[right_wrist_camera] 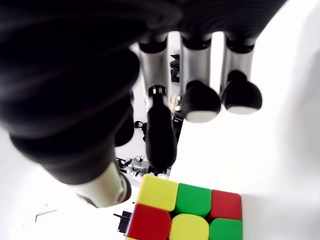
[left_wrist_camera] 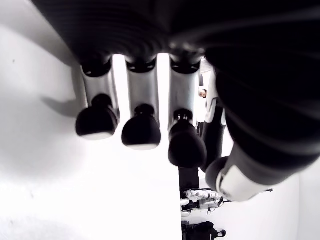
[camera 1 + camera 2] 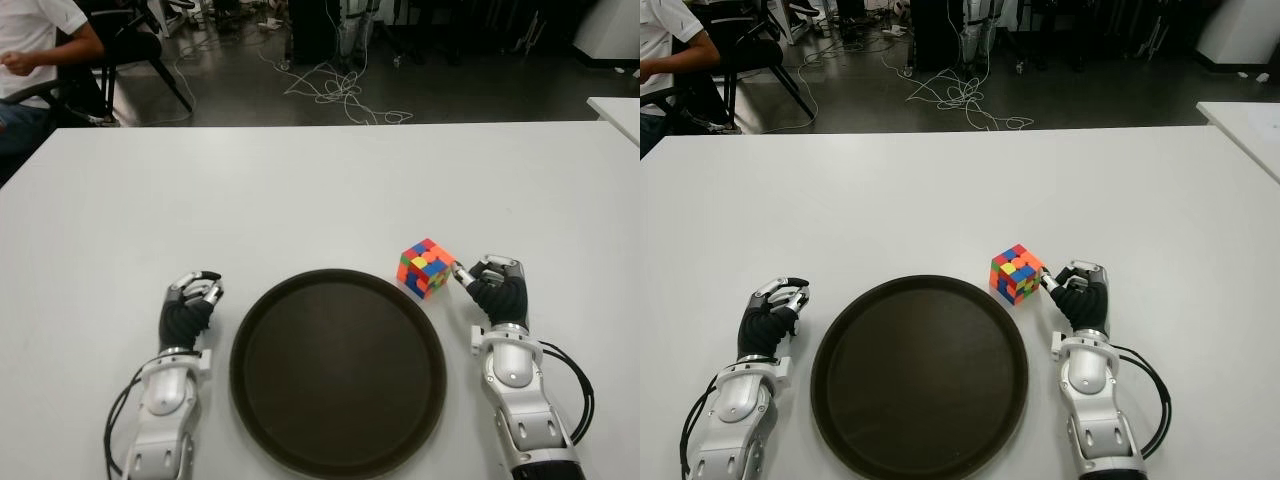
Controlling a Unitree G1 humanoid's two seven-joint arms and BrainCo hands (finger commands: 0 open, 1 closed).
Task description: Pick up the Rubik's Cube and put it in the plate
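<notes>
The Rubik's Cube (image 3: pixel 425 267) sits on the worktop (image 3: pixel 300 190) just off the plate's (image 3: pixel 338 372) far right rim. The right robot hand (image 3: pixel 487 283), fingers loosely curled and holding nothing, has a fingertip at the cube's side, so it should spread wider and straddle opposite faces before closing. The left robot hand (image 3: pixel 190 305) is idle left of the plate, fingers relaxed.

Head stereo pair overlooks table (image 3: pixel 300 190); wrist cams close on fingers (image 2: pixel 141 131).

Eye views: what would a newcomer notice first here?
The bright multicoloured Rubik's Cube stands out on the white table, just past the right rim of the big dark round plate. The right hand sits beside the cube, fingers relaxed and not gripping it. The left hand shows left of the plate.
</notes>
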